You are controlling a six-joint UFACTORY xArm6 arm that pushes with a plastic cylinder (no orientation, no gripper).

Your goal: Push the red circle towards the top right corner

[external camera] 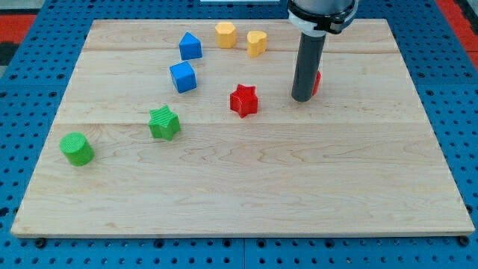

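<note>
Nearest: red circle, right behind my tip (302,98).
Tip: bare rod, holding nothing, touching the red circle (317,81).
Red circle: mostly hidden behind my tip.
Progress: top right corner well apart; most pushing remains.

Wooden board (246,187): pale tan, fine lengthwise grain, faint seams between planks.
Surrounding surface (37,45): blue, regular grid of small dark holes.
Rod (306,67): dark grey to black.
Red circle (317,81): red, only a sliver showing.
Red star (243,100): red.
Blue cube (183,77): blue.
Blue pentagon-like block (190,46): blue.
Yellow hexagon-like block (225,34): orange-yellow.
Yellow heart-like block (256,42): yellow.
Green star (164,122): green.
Green cylinder (77,149): green.
</note>
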